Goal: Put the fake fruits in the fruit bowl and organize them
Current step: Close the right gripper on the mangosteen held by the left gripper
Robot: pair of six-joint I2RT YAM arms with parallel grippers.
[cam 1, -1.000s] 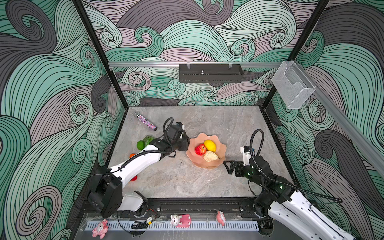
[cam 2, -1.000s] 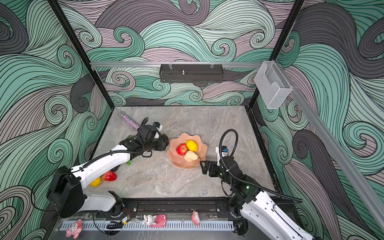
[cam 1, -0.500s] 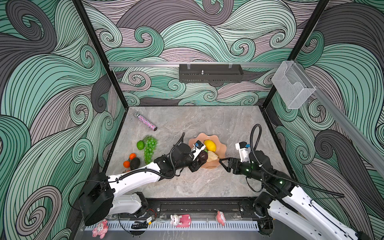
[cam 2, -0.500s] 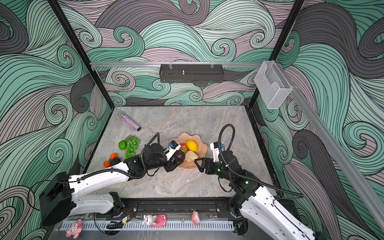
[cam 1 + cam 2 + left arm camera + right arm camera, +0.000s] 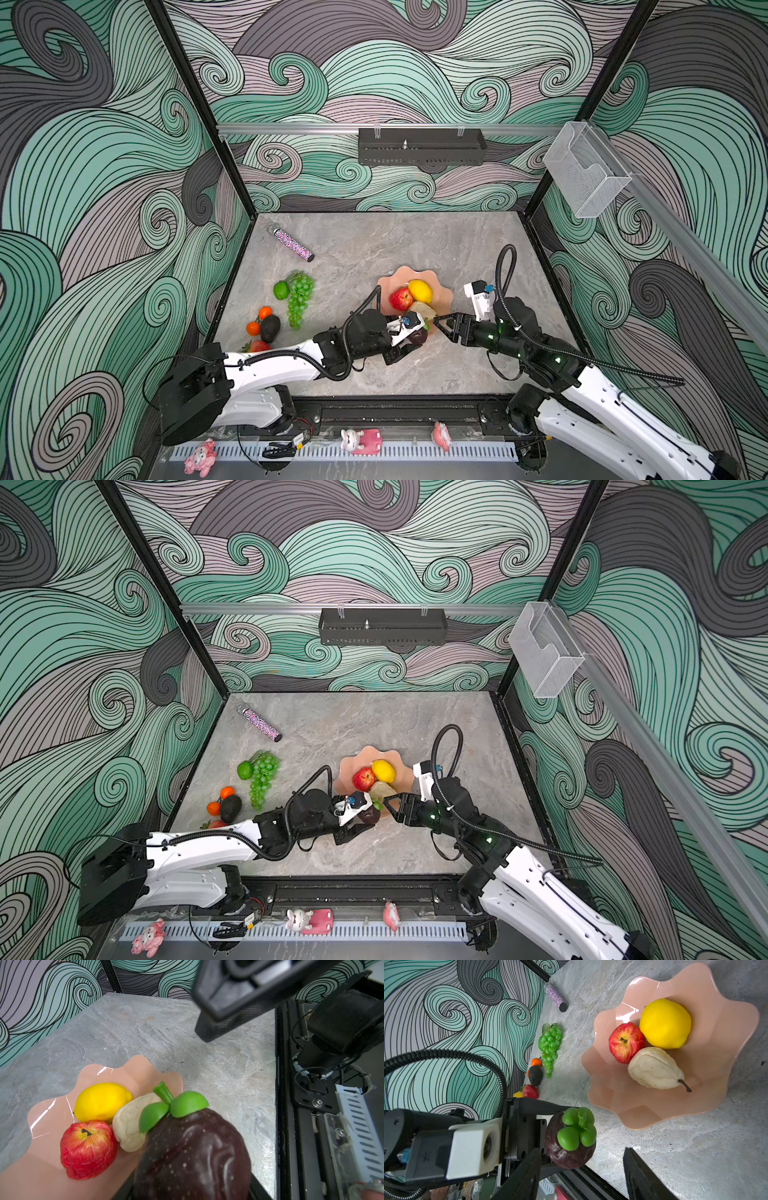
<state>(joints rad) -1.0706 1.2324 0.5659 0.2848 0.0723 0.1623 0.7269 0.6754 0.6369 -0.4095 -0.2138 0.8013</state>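
Grey marbled table (image 5: 395,245), walled on three sides. Both arms reach in from the near edge and meet at the near side of the fruit bowl (image 5: 445,297).

Left arm stretches across the middle. The left gripper (image 5: 409,340) pinches a mangosteen (image 5: 571,1155), dark purple with its green calyx facing the right gripper, a finger on either side. The right gripper (image 5: 443,329) has its fingers (image 5: 639,1172) spread and grips nothing. It points at the mangosteen from the right, tips near the bowl's near rim. In the right wrist view the fruit shows in the gap between those fingers; whether it is level with them or beyond, cannot tell.

The bowl is salmon-pink with a scalloped rim and sits right of table centre. Inside are a lemon (image 5: 420,291), a red apple (image 5: 401,299) and a cream pear (image 5: 423,309), all touching. The pear is nearest the arms.

Loose fruit lies at the left of the table, well apart from the bowl: grape bunch (image 5: 300,299), lime (image 5: 281,289) just beside it, avocado (image 5: 270,327), two oranges (image 5: 265,312), strawberry (image 5: 258,345).

Relation that matters: the mangosteen hangs off the table, just short of the bowl's near rim. The bowl lies straight beyond it, away from the arm bases. The fruit is round, so no long axis to line up. The pear faces the mangosteen.

Judgement: the left arm already has the fruit, so a short carry forward over the rim and a release should do. The likely snag is nudging the pear.
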